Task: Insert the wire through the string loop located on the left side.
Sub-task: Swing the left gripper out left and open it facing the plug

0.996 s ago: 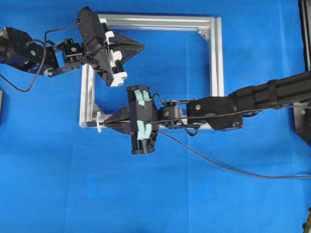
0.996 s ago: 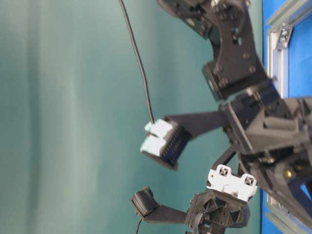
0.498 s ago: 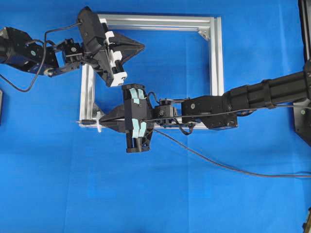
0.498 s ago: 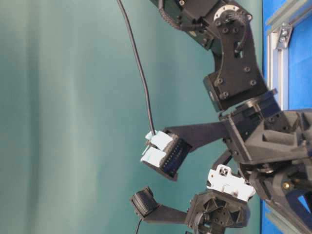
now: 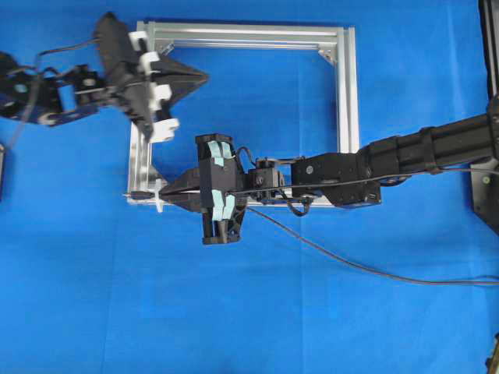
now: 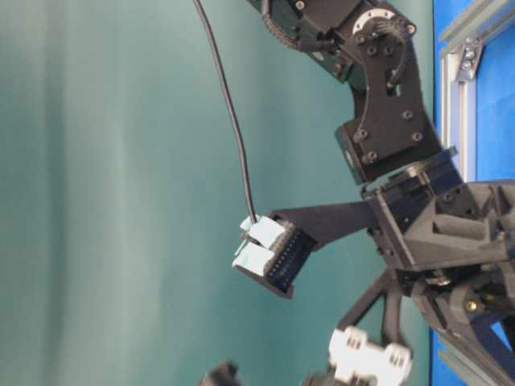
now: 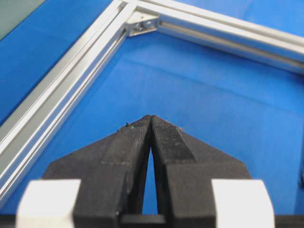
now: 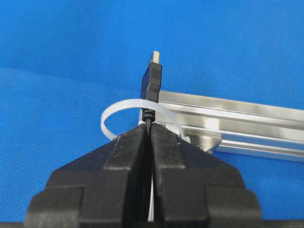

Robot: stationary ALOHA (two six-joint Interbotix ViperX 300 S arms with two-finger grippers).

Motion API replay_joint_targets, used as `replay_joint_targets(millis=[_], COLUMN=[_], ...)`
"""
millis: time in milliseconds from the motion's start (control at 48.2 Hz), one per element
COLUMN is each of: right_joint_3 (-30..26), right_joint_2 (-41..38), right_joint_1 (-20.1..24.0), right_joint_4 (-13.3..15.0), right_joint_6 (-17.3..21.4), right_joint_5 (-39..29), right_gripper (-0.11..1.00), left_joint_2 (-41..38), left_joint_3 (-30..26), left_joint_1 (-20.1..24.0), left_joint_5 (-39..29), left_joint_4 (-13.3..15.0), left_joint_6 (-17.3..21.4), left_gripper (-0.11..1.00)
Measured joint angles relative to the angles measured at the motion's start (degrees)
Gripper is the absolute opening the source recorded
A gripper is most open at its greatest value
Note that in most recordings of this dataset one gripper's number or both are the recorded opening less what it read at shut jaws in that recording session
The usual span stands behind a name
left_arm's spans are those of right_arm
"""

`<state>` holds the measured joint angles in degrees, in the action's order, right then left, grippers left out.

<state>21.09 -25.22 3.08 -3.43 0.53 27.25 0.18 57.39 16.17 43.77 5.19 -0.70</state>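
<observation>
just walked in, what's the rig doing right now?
The right gripper is shut on the wire just behind its plug and has pushed the plug through the string loop at the lower left corner of the aluminium frame; in the overhead view the plug tip pokes out past the frame's left edge. The left gripper is shut, holds nothing, and hangs over the frame's upper left part.

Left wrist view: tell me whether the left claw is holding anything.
No. The left claw is shut with nothing between its fingers, hovering over blue cloth inside the aluminium frame.
</observation>
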Motion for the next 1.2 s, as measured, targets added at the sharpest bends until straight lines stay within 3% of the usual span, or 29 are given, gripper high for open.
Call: replay_joint_targets(millis=[519,850,1016,1203], right_joint_3=[0.0,0.0,0.0,0.0], right_joint_2=[0.0,0.0,0.0,0.0], right_joint_1=[-0.09,-0.09,-0.09,-0.09], right_joint_4=[0.0,0.0,0.0,0.0], right_joint_6=[0.0,0.0,0.0,0.0], right_joint_5=[-0.7,-0.7,-0.7,-0.7], right_gripper=[-0.01,-0.01,-0.01,-0.01], left_joint_2=[19.07,22.15,22.5,23.64], left_joint_3=[18.11,20.57,20.57,20.57], left_joint_1=[0.44,0.7,-5.01,-15.38], left_joint_5=[-2.29,-3.25,-3.43,-4.92], left_joint_4=[0.09,0.0,0.0,0.0], left_joint_6=[0.0,-0.26,-0.18,-0.18], left_gripper=[0.0,0.0,0.0,0.0])
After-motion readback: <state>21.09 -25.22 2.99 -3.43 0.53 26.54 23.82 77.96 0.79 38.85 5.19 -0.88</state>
